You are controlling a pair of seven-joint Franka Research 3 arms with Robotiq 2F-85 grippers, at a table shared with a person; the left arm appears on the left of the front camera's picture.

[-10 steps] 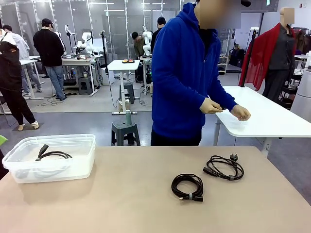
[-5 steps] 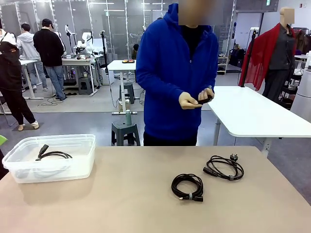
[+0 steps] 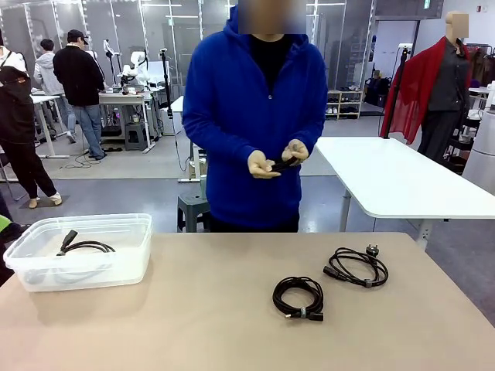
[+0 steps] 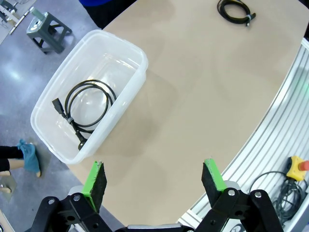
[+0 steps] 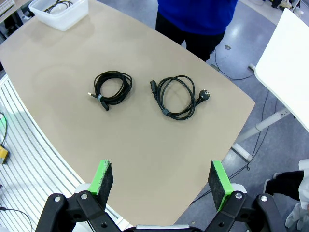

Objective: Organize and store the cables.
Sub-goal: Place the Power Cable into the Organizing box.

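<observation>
Left gripper (image 4: 153,169) and right gripper (image 5: 160,169) are hovering wide open and empty, likely awaiting pickup: two coiled cables (image 3: 298,297) (image 3: 357,266) are lying right of the clear bin (image 3: 46,270), a third cable (image 3: 87,246) already stored inside.

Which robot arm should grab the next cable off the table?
The right arm. The right tool, open, hovers short of both loose cables; the left tool hangs short of the bin, farther from them.
</observation>
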